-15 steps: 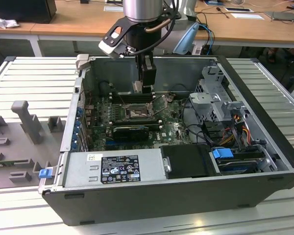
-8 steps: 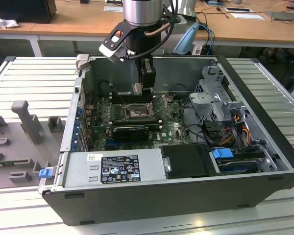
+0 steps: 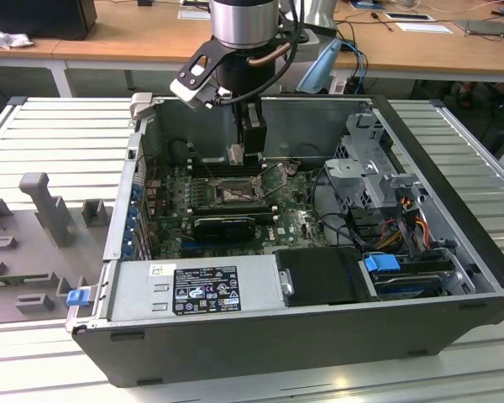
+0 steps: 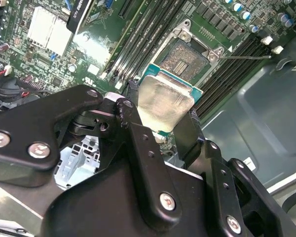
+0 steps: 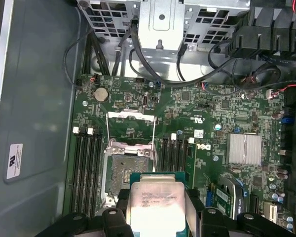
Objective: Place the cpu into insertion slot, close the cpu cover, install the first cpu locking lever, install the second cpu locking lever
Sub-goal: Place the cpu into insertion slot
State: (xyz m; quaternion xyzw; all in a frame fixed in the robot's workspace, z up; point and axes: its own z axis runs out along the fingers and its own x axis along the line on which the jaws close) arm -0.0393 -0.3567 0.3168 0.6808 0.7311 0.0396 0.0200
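Observation:
My gripper (image 3: 245, 153) hangs inside the open computer case, shut on the cpu (image 4: 165, 101), a pale silver square plate on a green base. In both wrist views the plate sits clamped between the two black fingers (image 5: 116, 217). The cpu (image 5: 155, 202) hovers a little above and beside the insertion slot (image 5: 126, 170), whose pin field lies bare. The same slot (image 4: 185, 59) shows its dark frame on the green board, and in the exterior view the slot (image 3: 235, 195) lies just below the gripper. The cpu cover (image 5: 130, 115) stands swung open at the socket's far edge.
Black memory slots (image 5: 86, 168) flank the socket on both sides. A long black card (image 3: 227, 225) lies nearby, with a finned heatsink (image 5: 244, 148) on the board. A drive cage (image 3: 370, 159) with cables, a power supply (image 3: 193, 290) and the case walls (image 3: 454, 193) hem in the work area.

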